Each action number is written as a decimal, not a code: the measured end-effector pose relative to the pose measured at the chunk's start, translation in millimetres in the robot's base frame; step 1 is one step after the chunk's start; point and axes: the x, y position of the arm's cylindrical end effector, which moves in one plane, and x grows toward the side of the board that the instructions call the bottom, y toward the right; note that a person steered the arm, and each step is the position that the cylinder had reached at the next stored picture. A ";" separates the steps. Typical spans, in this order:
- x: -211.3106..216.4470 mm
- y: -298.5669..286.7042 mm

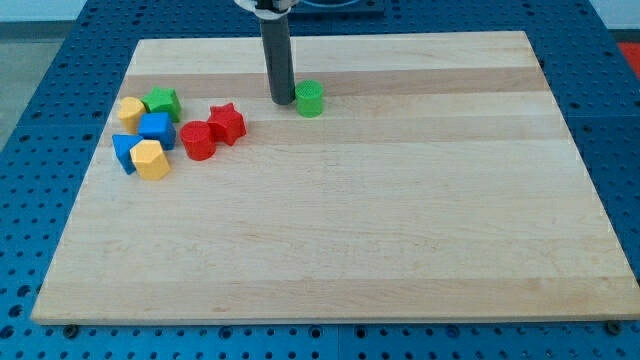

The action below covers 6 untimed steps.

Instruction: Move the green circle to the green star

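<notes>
one risk is being posed: my tip (282,101), a bare rod with no jaws to open or close, is being held just left of the green circle (309,99), while the green star (161,102) is lying far to its left, so any push from here would be sending the circle away.

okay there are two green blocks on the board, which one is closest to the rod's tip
The green circle, alone near the view's top, just right of my tip. The green star sits far off in the cluster at the view's left.
</notes>
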 end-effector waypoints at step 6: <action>36.8 104.5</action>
